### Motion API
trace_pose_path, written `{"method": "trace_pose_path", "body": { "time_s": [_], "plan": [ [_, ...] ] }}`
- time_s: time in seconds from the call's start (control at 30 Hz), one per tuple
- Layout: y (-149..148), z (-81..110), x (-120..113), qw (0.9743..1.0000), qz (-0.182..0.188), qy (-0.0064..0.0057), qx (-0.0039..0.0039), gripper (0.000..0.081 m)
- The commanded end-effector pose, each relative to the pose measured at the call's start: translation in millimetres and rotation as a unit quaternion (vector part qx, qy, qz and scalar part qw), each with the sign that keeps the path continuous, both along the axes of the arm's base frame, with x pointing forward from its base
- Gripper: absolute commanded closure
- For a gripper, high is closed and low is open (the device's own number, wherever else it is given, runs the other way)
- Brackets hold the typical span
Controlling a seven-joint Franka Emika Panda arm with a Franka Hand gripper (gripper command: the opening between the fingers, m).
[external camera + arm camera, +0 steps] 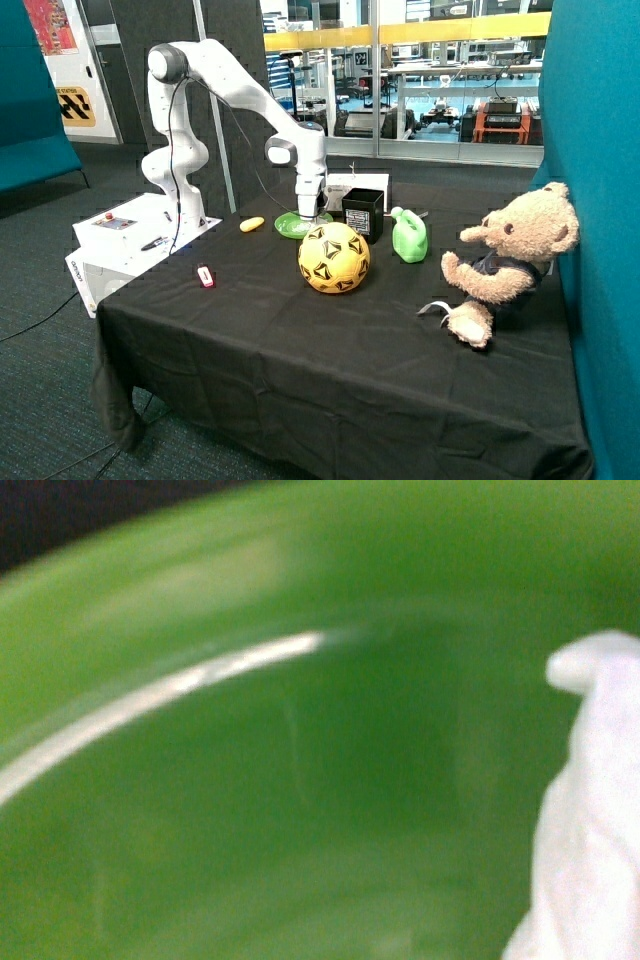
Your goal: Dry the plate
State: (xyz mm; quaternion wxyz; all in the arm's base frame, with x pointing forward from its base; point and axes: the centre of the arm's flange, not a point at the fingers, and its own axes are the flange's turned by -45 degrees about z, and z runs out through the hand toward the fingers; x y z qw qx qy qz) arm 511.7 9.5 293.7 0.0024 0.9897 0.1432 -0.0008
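Note:
The bright light-green plate [289,227] lies on the black tablecloth behind the yellow football. My gripper [311,211] points straight down and is lowered onto the plate's middle. In the wrist view the plate [250,810] fills nearly the whole picture from very close. A crumpled white cloth [590,810] hangs from the gripper down onto the plate's inner surface. The gripper's own fingers are out of the wrist view.
A yellow football [334,257] stands just in front of the plate. A black box [363,213] and a green jug-shaped bottle [409,236] stand beside it. A teddy bear [510,260] sits near the teal wall. A small yellow object [252,224] and a red one [205,276] lie towards the robot base.

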Motion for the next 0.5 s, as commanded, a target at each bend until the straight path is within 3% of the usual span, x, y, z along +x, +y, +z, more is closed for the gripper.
{"method": "trace_pose_path", "body": {
  "time_s": [0.0,0.17,0.47],
  "plan": [
    [-31,-1.0,-22,0.9999,-0.014,-0.0005,0.00252,0.0808],
    [-42,-1.8,-51,0.9999,-0.014,-0.0005,0.00252,0.0808],
    [-47,0.6,-77,1.0000,-0.002,-0.0004,0.00252,0.0808]
  ]
}}
